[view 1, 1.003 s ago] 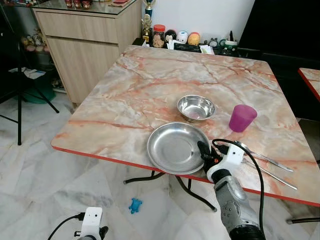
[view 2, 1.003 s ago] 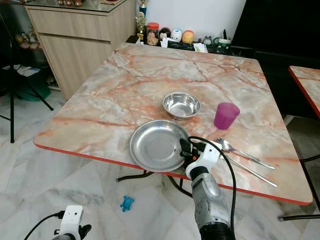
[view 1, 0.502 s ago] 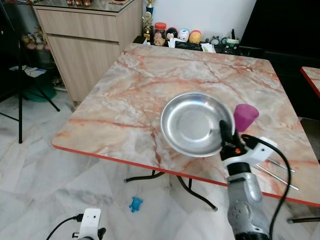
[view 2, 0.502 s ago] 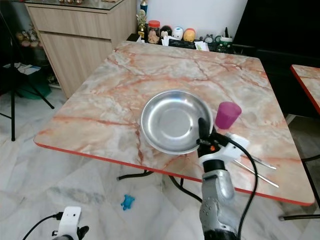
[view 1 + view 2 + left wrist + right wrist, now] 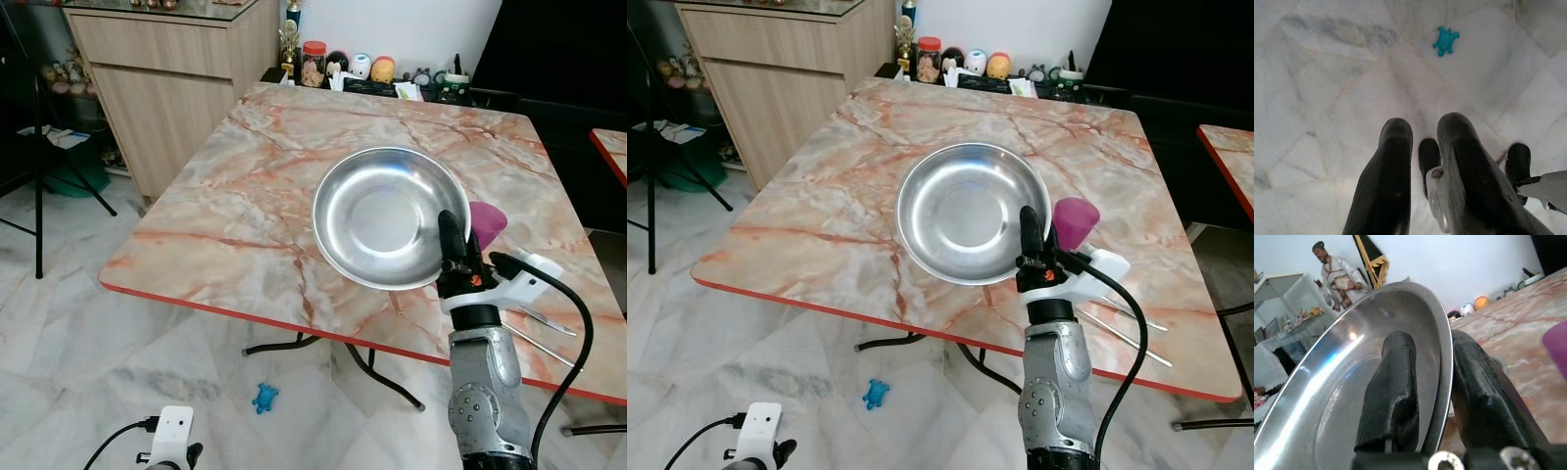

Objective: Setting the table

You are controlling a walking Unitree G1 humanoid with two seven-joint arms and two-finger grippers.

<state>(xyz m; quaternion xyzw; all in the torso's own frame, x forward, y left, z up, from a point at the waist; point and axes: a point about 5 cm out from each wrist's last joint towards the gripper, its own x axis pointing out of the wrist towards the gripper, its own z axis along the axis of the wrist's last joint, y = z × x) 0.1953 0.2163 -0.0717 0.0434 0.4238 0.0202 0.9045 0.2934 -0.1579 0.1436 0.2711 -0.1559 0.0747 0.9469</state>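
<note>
My right tool point(image 5: 453, 257) pinches the plate's point(image 5: 382, 215) rim at four o'clock; it could slip, probably onto the desk point(image 5: 245, 196).

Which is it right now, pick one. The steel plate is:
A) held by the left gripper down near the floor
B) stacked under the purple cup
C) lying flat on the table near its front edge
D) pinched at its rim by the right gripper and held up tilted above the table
D: the right gripper clamps the rim of the steel plate, one finger on each side, holding it tilted above the table.
</note>
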